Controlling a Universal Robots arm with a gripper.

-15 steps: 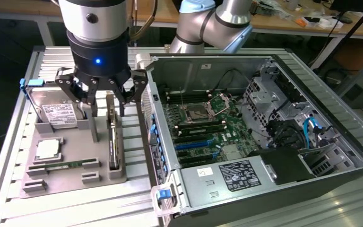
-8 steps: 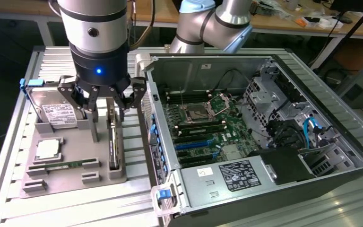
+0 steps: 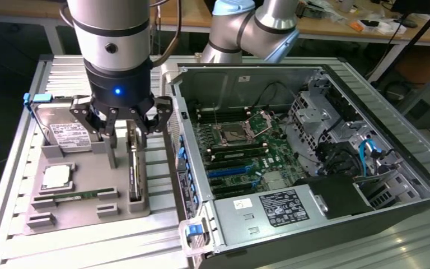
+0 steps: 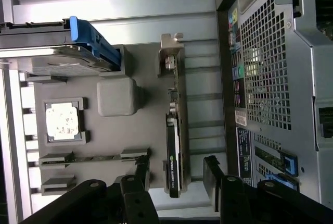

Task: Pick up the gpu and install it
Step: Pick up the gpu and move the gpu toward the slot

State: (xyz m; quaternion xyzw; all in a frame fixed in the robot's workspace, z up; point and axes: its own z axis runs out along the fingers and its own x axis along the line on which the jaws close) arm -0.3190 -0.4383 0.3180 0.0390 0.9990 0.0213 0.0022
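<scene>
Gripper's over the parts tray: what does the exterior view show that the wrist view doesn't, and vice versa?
Exterior view: the open grey computer case's interior, with green motherboard and labelled silver power supply. Wrist view: the case's perforated metal rear panel and the long silver bracket ending the thin black gpu. Both: that gpu standing on edge in the grey tray, the open gripper straddling it, and the blue-framed silver hard drive.

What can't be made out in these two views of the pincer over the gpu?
- Exterior view: the pincer hides the far end and bracket of the gpu.
- Exterior view: the pincer covers one side of the hard drive.
- Exterior view: the print on the power supply label is too small to read.
- Wrist view: the picture edge cuts off the computer case, leaving its inside unseen.
</scene>
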